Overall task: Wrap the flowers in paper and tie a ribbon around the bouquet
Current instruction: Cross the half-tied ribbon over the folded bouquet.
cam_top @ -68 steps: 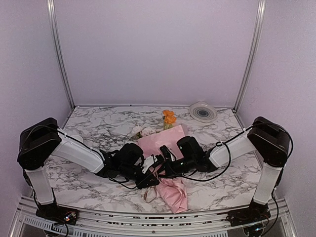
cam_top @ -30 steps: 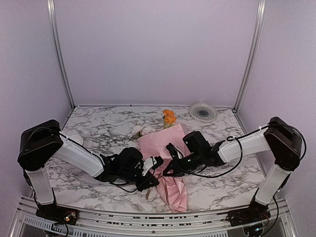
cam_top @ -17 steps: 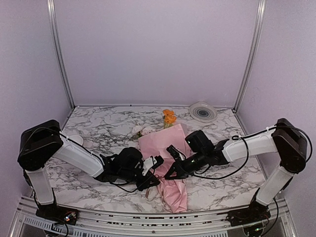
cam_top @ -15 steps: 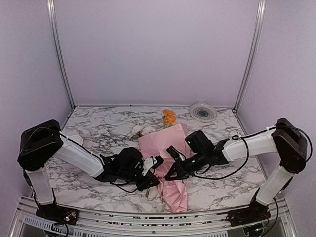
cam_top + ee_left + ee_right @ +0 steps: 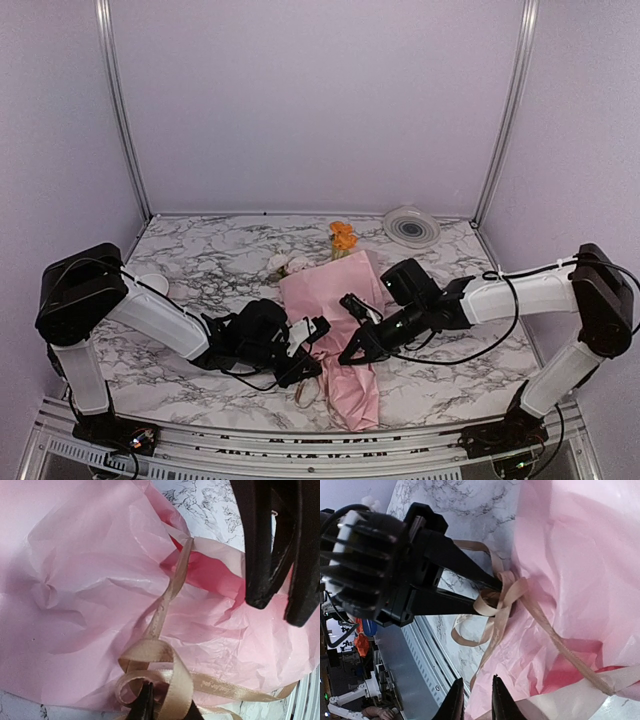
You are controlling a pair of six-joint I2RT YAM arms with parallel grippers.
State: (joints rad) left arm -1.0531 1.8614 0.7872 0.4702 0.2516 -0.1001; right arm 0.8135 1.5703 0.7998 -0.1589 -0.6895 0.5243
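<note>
Two arms [image 5: 160, 318] low, converging on bouquet [image 5: 335, 295], left fingers [image 5: 465, 566] at the ribbon [image 5: 175, 680]

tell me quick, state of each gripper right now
left gripper: slightly open, ribbon looped at its fingertips
right gripper: slightly open, holding nothing

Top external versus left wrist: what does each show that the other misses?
Only top external: the orange bloom, pale roses and a round white-grey disc. Only left wrist: the ribbon looped at the left gripper, one strand running up across the paper. Both: the pink paper, the ribbon, and the right gripper, slightly open.
</note>
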